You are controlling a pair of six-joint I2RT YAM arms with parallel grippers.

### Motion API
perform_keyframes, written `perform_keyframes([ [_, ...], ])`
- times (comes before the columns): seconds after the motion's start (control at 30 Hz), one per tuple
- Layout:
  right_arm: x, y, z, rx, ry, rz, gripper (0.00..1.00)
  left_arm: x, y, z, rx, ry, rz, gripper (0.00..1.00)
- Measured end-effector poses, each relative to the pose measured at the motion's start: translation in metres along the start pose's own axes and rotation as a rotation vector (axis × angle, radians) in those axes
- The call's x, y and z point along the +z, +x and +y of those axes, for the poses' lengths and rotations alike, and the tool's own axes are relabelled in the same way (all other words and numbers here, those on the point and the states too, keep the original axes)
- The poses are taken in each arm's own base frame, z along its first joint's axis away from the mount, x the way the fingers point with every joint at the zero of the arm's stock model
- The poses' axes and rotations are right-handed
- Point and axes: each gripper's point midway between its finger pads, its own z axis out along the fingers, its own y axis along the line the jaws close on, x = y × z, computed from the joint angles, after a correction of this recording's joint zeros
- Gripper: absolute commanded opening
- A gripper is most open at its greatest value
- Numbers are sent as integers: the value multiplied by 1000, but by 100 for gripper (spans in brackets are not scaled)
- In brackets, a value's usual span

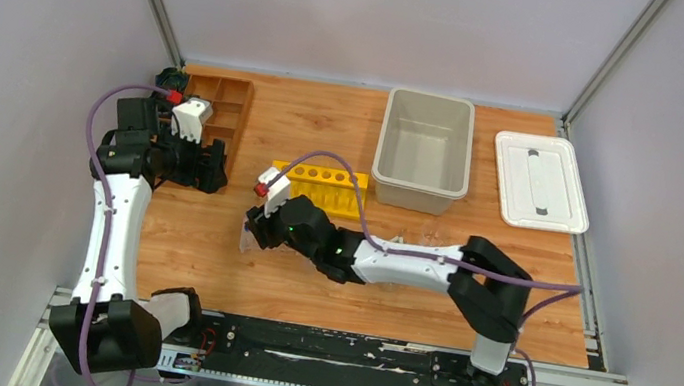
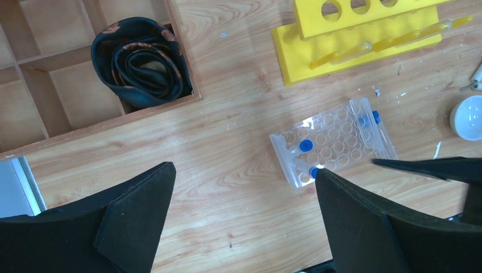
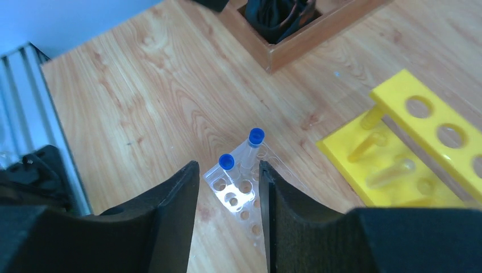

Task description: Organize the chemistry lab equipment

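Note:
A clear plastic rack (image 2: 332, 142) lies on the wooden table, also seen in the top view (image 1: 249, 239) and the right wrist view (image 3: 244, 190). Blue-capped tubes (image 3: 227, 161) stand in it, two of them in the right wrist view. My right gripper (image 3: 227, 170) hovers just over the rack's near corner, jaws a narrow gap apart and holding nothing; in the top view it (image 1: 257, 232) is left of centre. My left gripper (image 2: 244, 187) is wide open and empty above bare table, beside the wooden tray (image 1: 215, 170). A white round bowl (image 2: 469, 116) sits at the right edge. Beakers are not clearly visible.
A brown wooden compartment tray (image 1: 219, 105) at the back left holds a rolled dark strap (image 2: 142, 60). A yellow tube rack (image 1: 323, 188) stands mid-table. A grey bin (image 1: 423, 149) and its white lid (image 1: 540, 180) are at the back right.

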Motion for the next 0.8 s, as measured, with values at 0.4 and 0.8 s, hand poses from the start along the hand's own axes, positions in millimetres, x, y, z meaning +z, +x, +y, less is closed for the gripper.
perform_keyframes([
  [0.4,-80,40,-75,211,274,248,33,-7,-7,-2,10,-7,-25,100],
  [0.8,-92,127,-79,231,340,524,32,-12,-8,-5,13,-5,-34,100],
])
